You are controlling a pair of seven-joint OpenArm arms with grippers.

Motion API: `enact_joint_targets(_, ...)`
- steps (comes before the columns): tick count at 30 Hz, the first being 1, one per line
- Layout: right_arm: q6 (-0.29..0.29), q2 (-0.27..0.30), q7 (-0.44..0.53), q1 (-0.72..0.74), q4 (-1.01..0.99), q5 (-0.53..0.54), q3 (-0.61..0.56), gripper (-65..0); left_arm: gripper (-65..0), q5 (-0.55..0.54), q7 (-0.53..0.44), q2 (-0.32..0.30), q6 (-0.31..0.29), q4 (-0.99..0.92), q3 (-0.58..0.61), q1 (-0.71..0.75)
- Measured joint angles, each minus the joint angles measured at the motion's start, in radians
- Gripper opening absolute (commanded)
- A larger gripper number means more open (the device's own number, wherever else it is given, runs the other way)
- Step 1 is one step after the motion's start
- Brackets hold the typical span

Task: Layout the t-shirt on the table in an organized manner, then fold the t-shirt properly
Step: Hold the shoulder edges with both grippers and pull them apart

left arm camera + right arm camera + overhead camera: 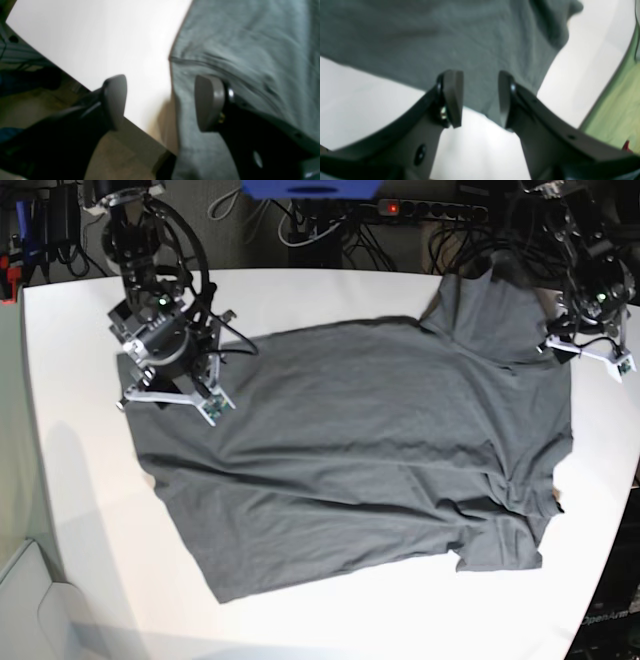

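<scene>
Hovering both hands apart-jawed and gripping nothing, I am seeing the t-shirt [370, 450] lying spread on the counter [80, 510], its length running between left hand [160, 102] at one edge and right hand [480, 97] at the opposite edge.

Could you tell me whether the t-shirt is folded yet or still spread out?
Spread out: the t-shirt lies open on the table, no fold made.

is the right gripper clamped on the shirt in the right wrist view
No, the right gripper has its jaws apart above the t-shirt, with grey cloth and white table visible through the gap.
</scene>
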Motion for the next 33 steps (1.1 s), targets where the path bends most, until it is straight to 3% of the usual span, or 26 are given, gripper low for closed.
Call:
enact_joint_targets(8,0.0,0.013,0.009,-0.02,0.0,0.003,0.0,-41.0,-23.3,0.002,-0.093,0.002,0.0,-0.079,0.069,-0.028)
enact_joint_targets(25,0.0,0.019,0.008,-0.027,0.0,0.003,0.0,-41.0,-23.9,-0.004,-0.133,-0.008,0.0,-0.212,0.092,-0.115)
enact_joint_targets(27,0.0,0.019,0.008,-0.027,0.0,0.003,0.0,-41.0,-29.9,-0.003,-0.126,-0.008,0.0,-0.213,0.092,-0.123)
enact_joint_targets(33,0.0,0.018,0.009,-0.027,0.0,0.003,0.039,-41.0,-65.0,-0.004,-0.145,-0.012,-0.009,-0.239,0.092,-0.13)
